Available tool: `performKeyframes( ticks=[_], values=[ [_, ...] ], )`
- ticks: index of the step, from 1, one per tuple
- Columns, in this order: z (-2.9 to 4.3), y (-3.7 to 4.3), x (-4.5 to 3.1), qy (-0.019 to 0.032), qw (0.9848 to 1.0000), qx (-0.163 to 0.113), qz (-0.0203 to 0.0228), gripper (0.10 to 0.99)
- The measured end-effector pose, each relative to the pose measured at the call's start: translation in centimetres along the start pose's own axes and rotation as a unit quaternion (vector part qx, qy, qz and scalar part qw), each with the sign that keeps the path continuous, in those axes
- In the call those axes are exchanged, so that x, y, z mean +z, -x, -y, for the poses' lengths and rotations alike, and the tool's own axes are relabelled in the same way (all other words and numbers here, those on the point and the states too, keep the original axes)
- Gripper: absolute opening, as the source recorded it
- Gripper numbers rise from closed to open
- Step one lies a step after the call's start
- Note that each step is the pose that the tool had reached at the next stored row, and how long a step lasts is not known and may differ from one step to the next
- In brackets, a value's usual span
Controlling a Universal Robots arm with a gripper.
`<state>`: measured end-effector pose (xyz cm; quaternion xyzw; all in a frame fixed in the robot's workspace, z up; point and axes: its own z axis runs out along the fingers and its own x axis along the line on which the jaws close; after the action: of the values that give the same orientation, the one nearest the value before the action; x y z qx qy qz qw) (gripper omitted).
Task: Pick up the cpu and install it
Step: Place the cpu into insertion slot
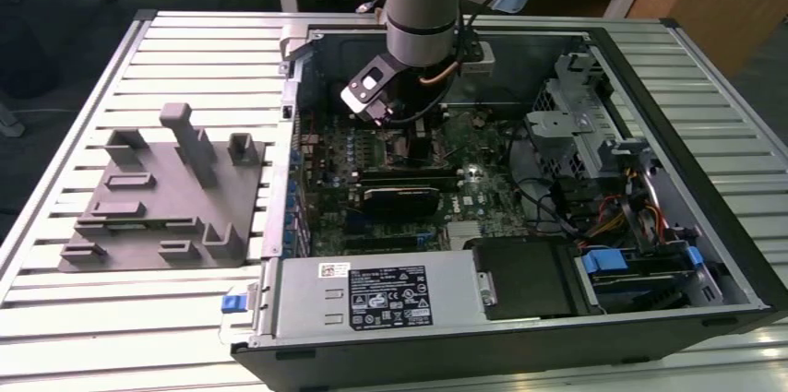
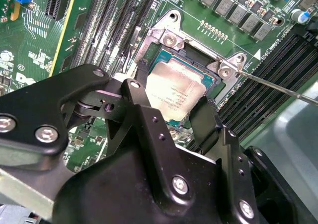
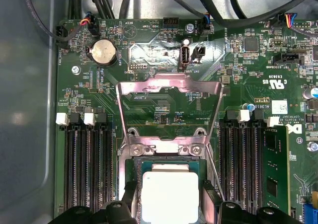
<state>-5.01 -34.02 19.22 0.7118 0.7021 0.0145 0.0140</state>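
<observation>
The cpu (image 2: 175,91), a flat square chip with a silver top and a green rim, lies level within the open motherboard socket (image 2: 171,37). It also appears in the first wrist view as the cpu (image 3: 170,189), under the raised metal load plate (image 3: 169,87). My gripper (image 2: 171,95) straddles it, with one black finger (image 2: 141,77) beside one edge and the other finger (image 2: 203,115) beside the opposite edge. In the exterior view the gripper (image 1: 404,126) reaches down into the open computer case (image 1: 689,254), over the motherboard.
A grey plastic fixture block (image 1: 166,194) sits on the slatted table at the exterior view's left. Memory slots (image 3: 84,169) flank the socket, and a memory stick (image 3: 274,169) stands beside them. A thin lever rod (image 2: 280,88) juts out. Cables and drive cages crowd the case's right side.
</observation>
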Motion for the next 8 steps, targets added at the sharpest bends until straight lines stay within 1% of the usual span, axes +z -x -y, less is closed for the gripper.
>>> performKeyframes(
  ticks=[3, 4, 5, 6, 8],
  values=[
    [0.0, 0.0, 0.0, 0.0, 1.0, 0.0, 0.0, 0.616],
    [0.0, 0.0, 0.0, 0.0, 1.0, 0.0, 0.0001, 0.596],
    [0.0, 0.0, -0.01, -0.0001, 1.0, 0.0, 0.0001, 0.596],
    [0.0, 0.0, 0.0, -0.0001, 1.0, 0.0, 0.0001, 0.541],
    [0.0, 0.0, 0.0, 0.0, 1.0, 0.001, 0.0, 0.541]
  ],
)
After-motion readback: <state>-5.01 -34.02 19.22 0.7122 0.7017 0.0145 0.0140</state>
